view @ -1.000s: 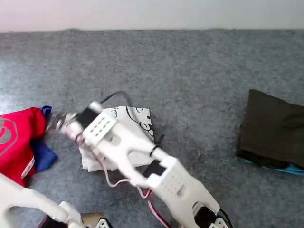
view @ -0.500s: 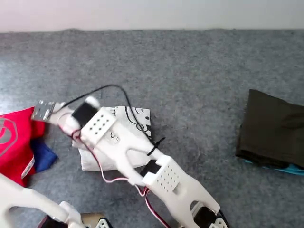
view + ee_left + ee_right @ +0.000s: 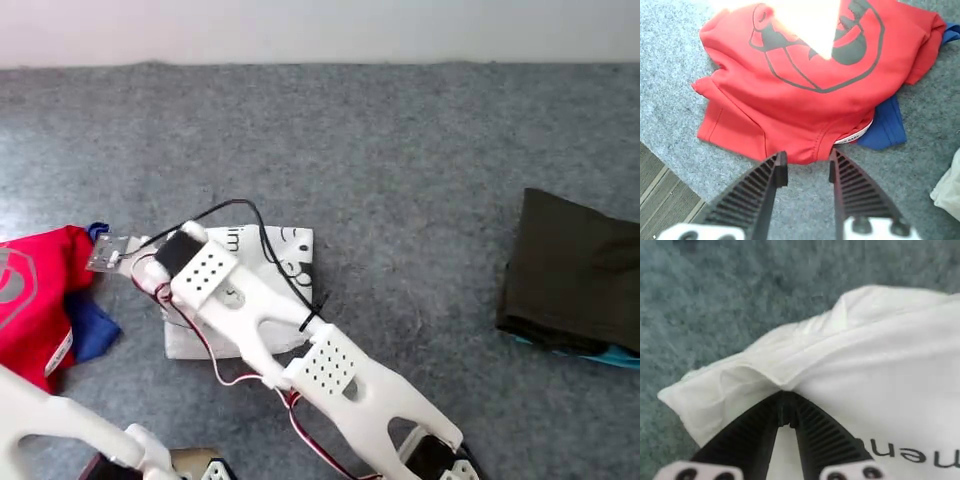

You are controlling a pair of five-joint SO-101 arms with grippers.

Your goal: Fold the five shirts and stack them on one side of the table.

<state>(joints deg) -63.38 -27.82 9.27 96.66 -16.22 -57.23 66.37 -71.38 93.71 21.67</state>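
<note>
Fingers pressed together, the right gripper [image 3: 786,412] rests at the folded edge of the white shirt [image 3: 880,390] (seemingly tidying the fold), while the left gripper [image 3: 807,167] hangs spread above the red shirt [image 3: 790,100].

Open grey table [image 3: 400,130] spans the whole upper half of the high view. A wide lane of it runs down the middle right, between the white shirt [image 3: 290,245] and the dark folded shirt [image 3: 575,270] at the right edge. The right arm [image 3: 330,365] slants from bottom centre up to the left over the white shirt, barring the lower middle. The red shirt [image 3: 35,290] and blue shirt [image 3: 90,335] crowd the left edge, with a narrow strip of table before the white shirt. The left arm [image 3: 40,415] crosses the lower left corner.
</note>
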